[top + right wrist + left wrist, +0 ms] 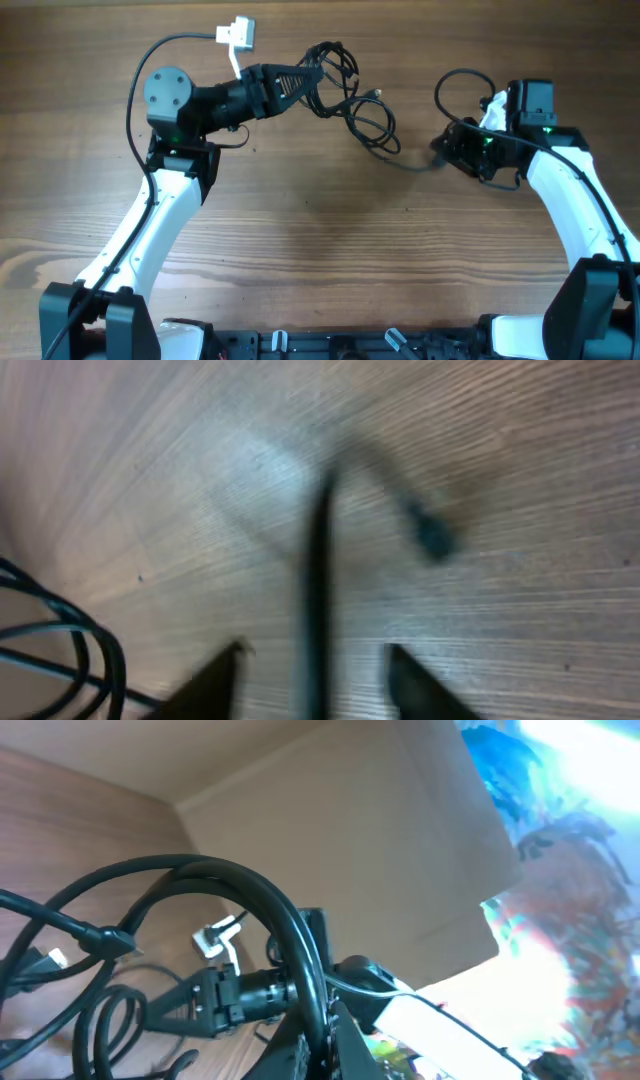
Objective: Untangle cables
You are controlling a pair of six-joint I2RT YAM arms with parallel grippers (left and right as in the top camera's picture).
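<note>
Cables (352, 105) clumped at left gripper (308, 78) tip, its jaws shut. Right gripper (315, 650) spread, one strand (318, 560) between fingers. Cords look light, floppy — best pinched on a free strand.

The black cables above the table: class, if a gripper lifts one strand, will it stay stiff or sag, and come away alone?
Probably floppy: the cables hang in loose, uneven loops from the left gripper. Likely light, being thin beside the left gripper. One strand would probably drag the rest, since the loops cross.
</note>
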